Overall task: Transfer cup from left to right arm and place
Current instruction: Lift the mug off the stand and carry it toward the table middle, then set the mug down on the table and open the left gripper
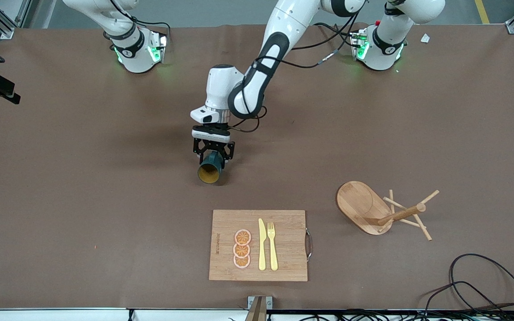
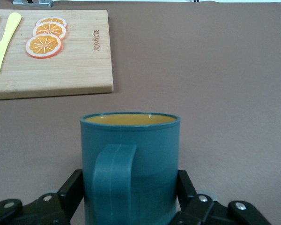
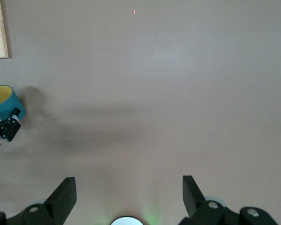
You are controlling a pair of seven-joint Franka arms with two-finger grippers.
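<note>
The left gripper (image 1: 213, 157) sits just above the middle of the front view, its black fingers (image 2: 189, 190) pinching the cup (image 1: 209, 170) at the base, one on each side of the smooth wall. The cup lies tipped on its side in that grip, mouth turned toward the front camera, so the tan-yellow inside shows as a round disc; nothing can be seen in it. Its wall is dark teal, and in the left wrist view the curved handle (image 2: 113, 180) faces the camera between the two fingers. I cannot tell whether the cup touches the table (image 1: 83, 178) or hangs just above it.

The right gripper (image 3: 126, 199) appears at the left edge of the front view and in its own wrist view, fingers spread wide with bare brown tabletop between them; the cup shows at that picture's left edge. That arm waits.

Lower centre of the front view lies a rectangular bamboo board (image 1: 283, 249), a little below the cup. On it rest three orange slices (image 1: 242, 249) in a column, a pale yellow knife (image 1: 262, 244) and a fork (image 1: 272, 245) side by side. At lower right a wooden peg rack (image 1: 379, 209) lies toppled, its oval base tilted up and pegs pointing outward. Black cables (image 1: 475, 285) coil in the bottom right corner.
</note>
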